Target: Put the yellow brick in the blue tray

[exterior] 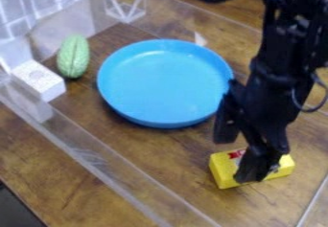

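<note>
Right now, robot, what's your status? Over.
Gripper open, fingers around yellow brick, brick on table. Blue tray beyond it, brick not in yet. White block off to the side, not in the way.
</note>
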{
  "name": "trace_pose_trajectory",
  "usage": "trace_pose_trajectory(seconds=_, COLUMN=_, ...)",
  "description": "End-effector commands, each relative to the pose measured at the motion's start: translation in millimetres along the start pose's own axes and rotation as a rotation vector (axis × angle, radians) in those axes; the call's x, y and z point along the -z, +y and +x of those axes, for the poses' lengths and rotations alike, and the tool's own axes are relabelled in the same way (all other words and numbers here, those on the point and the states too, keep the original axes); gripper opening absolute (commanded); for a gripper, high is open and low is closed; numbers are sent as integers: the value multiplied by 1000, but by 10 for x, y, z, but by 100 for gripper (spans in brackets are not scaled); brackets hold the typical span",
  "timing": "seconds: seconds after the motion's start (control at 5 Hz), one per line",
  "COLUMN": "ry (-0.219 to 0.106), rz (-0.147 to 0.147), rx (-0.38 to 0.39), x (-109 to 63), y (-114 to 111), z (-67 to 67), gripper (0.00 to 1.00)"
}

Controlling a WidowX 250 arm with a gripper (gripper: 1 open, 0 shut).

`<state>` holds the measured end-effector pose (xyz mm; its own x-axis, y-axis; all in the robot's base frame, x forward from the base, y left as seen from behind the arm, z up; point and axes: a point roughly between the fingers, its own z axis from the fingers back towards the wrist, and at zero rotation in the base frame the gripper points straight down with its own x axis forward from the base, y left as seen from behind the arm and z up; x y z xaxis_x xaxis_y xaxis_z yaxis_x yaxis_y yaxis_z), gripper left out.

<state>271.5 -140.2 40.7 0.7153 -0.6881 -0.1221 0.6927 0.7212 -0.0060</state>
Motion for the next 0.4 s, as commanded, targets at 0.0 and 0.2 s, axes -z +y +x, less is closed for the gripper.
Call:
trace_pose_trajectory(seconds=0.0, ry=-38, rz=3, rx=15, x=-12, y=10, z=48, gripper=100)
trace_pose_trajectory(seconds=0.2, ry=-41, rz=6, rx=12, x=3, y=41, z=59, gripper=0)
